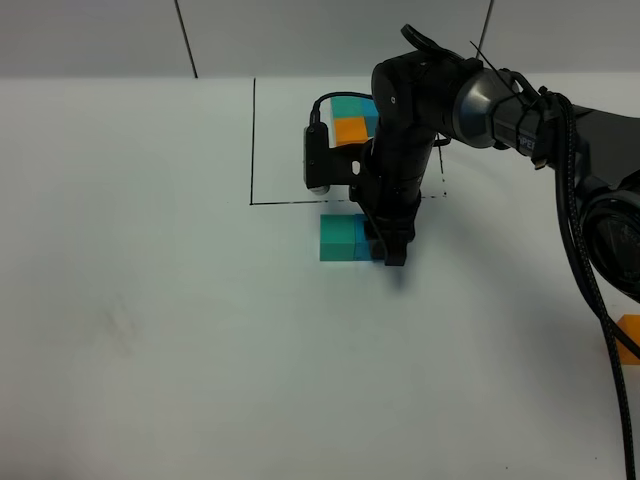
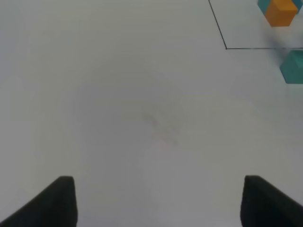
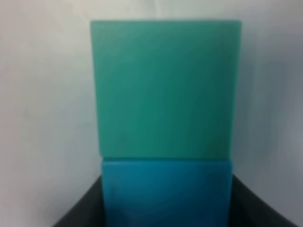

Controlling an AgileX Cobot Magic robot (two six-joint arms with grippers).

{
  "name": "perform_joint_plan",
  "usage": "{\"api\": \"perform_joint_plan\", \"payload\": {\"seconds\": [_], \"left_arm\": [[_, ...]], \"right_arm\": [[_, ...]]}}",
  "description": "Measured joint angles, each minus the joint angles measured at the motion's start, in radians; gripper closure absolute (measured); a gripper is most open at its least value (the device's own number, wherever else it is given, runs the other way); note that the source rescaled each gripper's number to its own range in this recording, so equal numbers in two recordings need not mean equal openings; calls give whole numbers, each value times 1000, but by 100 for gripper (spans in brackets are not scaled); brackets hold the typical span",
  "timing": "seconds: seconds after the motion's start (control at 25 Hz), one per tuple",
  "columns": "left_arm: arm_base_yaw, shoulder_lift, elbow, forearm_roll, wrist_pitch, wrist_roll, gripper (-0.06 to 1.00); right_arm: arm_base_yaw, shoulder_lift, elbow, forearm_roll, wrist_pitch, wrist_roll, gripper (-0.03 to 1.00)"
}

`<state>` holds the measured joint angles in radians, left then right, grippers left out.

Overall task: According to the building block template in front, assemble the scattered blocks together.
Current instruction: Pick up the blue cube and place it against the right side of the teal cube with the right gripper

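Note:
The building block template [image 1: 350,128] lies inside the thin black frame [image 1: 253,140]. Its teal and orange cubes show, and my right arm hides most of its blue cube. Just below the frame, the scattered teal cube [image 1: 337,239] sits on the table with the scattered blue cube [image 1: 362,246] touching its right side. My right gripper [image 1: 385,252] is shut on the blue cube [image 3: 165,189], which presses against the teal cube [image 3: 164,87]. The scattered orange cube [image 1: 630,338] sits at the far right edge. My left gripper [image 2: 158,203] is open and empty over bare table.
The white table [image 1: 150,330] stretches to the left and front. In the left wrist view the template's orange cube [image 2: 280,12], the frame corner [image 2: 226,48] and the teal cube [image 2: 293,66] show far off. The right arm's cable [image 1: 590,290] hangs at the right.

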<state>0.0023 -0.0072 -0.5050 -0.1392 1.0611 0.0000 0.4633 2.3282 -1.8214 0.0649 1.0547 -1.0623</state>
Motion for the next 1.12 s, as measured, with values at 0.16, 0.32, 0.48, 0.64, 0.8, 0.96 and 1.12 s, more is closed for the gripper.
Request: {"api": "perform_joint_plan", "payload": {"seconds": [0.16,0.32,0.48,0.64,0.8,0.96,1.12], "left_arm": [[0,0,0,0,0,0,41],[0,0,0,0,0,0,41],[0,0,0,0,0,0,41],[0,0,0,0,0,0,41],[0,0,0,0,0,0,41],[0,0,0,0,0,0,41],[0,0,0,0,0,0,41]], "right_arm": [[0,0,0,-2,0,0,95],[0,0,0,-3,0,0,95],[0,0,0,-15,0,0,95],[0,0,0,-20,0,-1,95],[0,0,0,-21,-1,-2,95],[0,0,0,-35,-11,-2,83],[0,0,-2,-65,-2,13,46]]}}
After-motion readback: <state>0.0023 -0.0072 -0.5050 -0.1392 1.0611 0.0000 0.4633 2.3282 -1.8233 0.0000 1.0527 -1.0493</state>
